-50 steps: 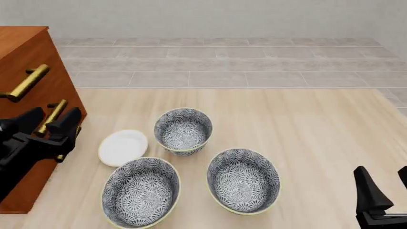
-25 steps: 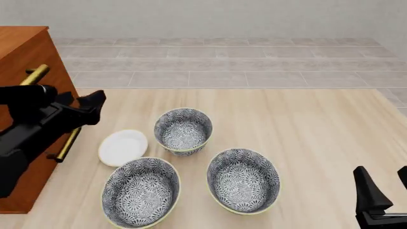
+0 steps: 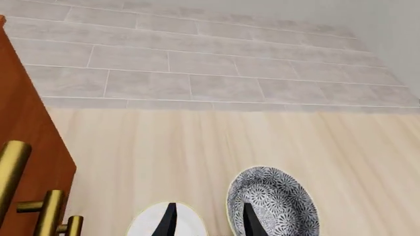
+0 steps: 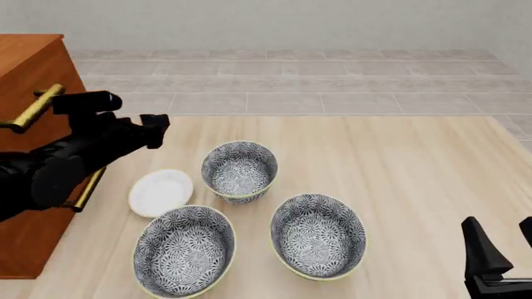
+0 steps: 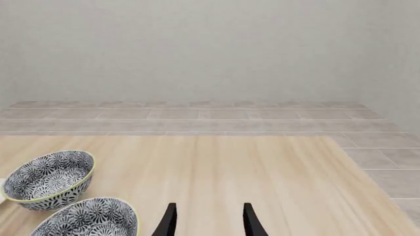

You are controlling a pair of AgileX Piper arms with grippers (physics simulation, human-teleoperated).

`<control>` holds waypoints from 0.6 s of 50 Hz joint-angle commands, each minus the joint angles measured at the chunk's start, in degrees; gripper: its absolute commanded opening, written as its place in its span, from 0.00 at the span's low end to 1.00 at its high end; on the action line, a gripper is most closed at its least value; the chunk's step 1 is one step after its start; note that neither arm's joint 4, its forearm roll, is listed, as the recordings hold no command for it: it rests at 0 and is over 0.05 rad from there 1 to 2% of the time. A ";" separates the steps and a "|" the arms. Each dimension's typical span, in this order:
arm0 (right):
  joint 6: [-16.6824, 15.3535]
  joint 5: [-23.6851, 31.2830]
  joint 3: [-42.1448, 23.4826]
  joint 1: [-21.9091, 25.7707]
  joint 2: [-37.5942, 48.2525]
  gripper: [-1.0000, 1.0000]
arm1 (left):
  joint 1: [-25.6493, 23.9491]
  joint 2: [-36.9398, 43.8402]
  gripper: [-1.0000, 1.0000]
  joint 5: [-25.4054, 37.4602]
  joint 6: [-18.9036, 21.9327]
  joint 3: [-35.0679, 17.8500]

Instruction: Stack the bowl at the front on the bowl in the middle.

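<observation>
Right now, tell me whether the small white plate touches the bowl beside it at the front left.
Cannot tell. In the front view the white plate meets the front-left bowl's rim with no table showing between, but overlap from this angle could hide a gap.

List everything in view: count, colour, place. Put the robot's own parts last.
Bowls: 3, dark grey-and-white flower pattern with cream rims, on the table. Front bowl at near left, middle bowl to its right, far bowl behind them.
Plate: 1, plain white, flat, left of the far bowl.
Cabinet: 1, reddish-brown wood with brass handles, at the table's left edge.
Table: 1, pale wood.
Floor: grey tiles, beyond the table.
Wall: pale grey, at the back.
Left gripper: 1, black, in the air above the table near the cabinet, open, empty.
Right gripper: 1, black, at the near right corner, open, empty.
</observation>
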 commanded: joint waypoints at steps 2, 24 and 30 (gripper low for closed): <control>0.00 -0.48 0.02 -0.01 0.46 1.00 | -1.58 6.49 1.00 1.79 -0.70 -4.39; -0.02 -1.13 -0.06 0.00 1.18 1.00 | -3.57 14.25 1.00 -0.91 -2.77 -6.21; -0.01 -1.16 -0.05 0.00 1.23 1.00 | -4.17 16.47 1.00 -1.71 -2.94 -6.56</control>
